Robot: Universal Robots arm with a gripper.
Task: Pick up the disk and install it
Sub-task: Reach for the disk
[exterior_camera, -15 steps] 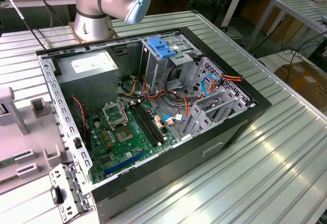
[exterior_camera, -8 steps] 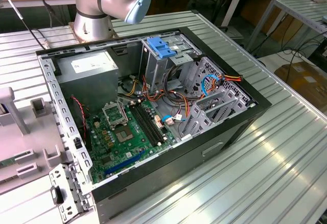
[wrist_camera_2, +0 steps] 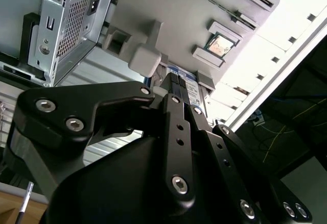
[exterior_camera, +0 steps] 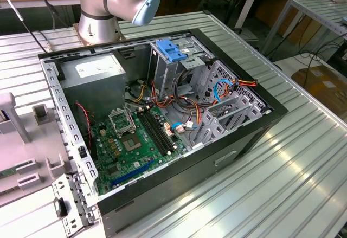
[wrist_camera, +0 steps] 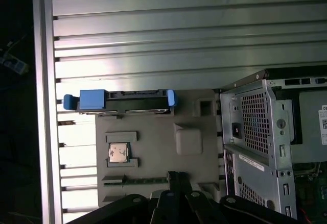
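In the first wrist view the disk [wrist_camera: 133, 99], a thin dark slab capped by blue plastic rails, is seen standing on edge along one side of a matte grey moulded tray [wrist_camera: 153, 124], beside the perforated steel computer case [wrist_camera: 255, 127]. The black gripper [wrist_camera: 176, 177] is held high above the disk's side of the tray, clenched on nothing and well apart from the disk. The case's green motherboard [exterior_camera: 108, 140] and blue-latched drive cage [exterior_camera: 169, 53] are revealed by the exterior view.

Exterior view: bright, even light from overhead; soft sheen on the table [exterior_camera: 282, 162] ribs along its edge at the exterior view's right; computer case [exterior_camera: 238, 140] interior shaded.
Second wrist view: table slats by its edge washed out white; gripper [wrist_camera_2: 166, 86] dark, underlit.
First wrist view: dim, bluish; glare stripes along the table's edge.
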